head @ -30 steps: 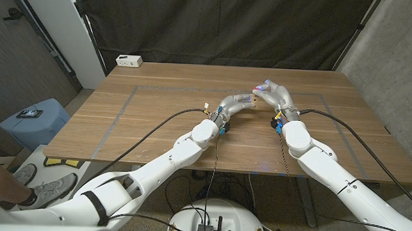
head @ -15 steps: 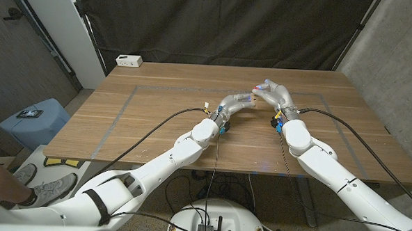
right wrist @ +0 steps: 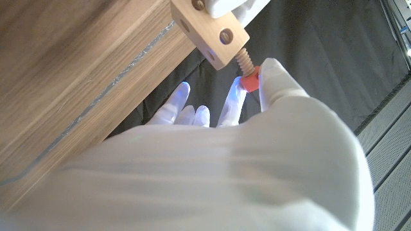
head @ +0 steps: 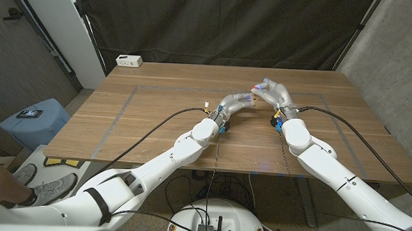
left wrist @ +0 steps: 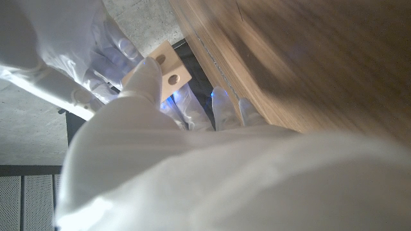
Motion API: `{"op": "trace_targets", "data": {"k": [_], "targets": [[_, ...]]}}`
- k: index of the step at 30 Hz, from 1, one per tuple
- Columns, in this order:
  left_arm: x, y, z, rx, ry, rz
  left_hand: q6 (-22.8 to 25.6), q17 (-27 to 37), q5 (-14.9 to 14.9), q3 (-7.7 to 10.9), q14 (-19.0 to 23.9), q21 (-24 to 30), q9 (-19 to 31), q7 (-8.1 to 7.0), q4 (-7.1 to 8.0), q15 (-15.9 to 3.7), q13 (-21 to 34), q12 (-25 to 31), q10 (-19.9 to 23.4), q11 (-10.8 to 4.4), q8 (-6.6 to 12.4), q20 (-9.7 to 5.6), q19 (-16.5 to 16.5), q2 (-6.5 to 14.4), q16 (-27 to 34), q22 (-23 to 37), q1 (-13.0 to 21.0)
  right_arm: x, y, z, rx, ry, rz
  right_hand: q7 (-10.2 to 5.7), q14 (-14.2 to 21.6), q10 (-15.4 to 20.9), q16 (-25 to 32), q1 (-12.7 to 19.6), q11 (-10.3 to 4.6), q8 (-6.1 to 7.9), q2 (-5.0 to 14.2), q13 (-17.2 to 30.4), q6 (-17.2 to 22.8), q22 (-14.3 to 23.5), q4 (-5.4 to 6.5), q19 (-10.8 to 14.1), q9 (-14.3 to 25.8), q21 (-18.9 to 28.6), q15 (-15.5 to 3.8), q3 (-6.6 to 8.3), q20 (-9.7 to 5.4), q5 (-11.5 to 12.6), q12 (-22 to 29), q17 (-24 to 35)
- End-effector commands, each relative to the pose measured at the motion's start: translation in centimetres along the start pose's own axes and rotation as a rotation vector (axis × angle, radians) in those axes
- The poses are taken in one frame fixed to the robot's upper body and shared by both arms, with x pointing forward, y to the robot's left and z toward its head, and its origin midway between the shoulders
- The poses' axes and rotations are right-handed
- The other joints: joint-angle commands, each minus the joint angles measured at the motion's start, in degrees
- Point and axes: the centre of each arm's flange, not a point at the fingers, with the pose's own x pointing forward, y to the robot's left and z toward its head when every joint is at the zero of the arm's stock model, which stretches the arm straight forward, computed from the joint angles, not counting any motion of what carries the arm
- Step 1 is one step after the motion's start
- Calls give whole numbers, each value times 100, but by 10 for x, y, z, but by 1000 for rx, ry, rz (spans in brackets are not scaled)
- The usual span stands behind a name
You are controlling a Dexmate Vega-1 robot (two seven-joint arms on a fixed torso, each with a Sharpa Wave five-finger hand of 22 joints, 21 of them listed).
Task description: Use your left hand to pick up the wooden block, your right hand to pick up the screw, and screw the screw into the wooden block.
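Above table (head: pixel 157 120) centre, our left hand (head: pixel 232 102) grips wooden block (right wrist: pixel 209 31); our right hand (head: pixel 274 92) pinches red-headed screw (right wrist: pixel 246 76), thread in block end. Ahead of us: white box (head: pixel 129 60) far-left corner, black curtain (head: pixel 224 26); blue stool (head: pixel 33 120) left.

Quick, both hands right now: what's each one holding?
Left hand: holding the wooden block.
Right hand: pinching the screw, whose threaded end sits in the block.
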Motion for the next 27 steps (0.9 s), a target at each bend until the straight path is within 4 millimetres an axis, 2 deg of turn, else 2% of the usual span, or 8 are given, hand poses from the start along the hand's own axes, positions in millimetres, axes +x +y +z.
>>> {"op": "trace_targets", "data": {"k": [1,27], "targets": [[1,0,0,1,2,-1,41,14,-14,11,56,-14,30,23,7,-524,10,21,50,-16,19,26,24,47,3,21,8,2,0,1,-18,-1,4,-11,6,-7,-23,20,-27,38,35,12,7,13,1,-17,13,-15,-85,15,-264,16,-11,13],[2,-2,-1,2,7,-9,44,14,-11,0,58,-14,30,23,1,-526,17,15,48,-16,20,38,28,59,2,21,29,2,-7,-2,-25,2,-13,-6,12,-4,-19,20,-25,57,41,13,12,13,4,-20,5,-13,-79,10,-259,17,-6,12]]}}
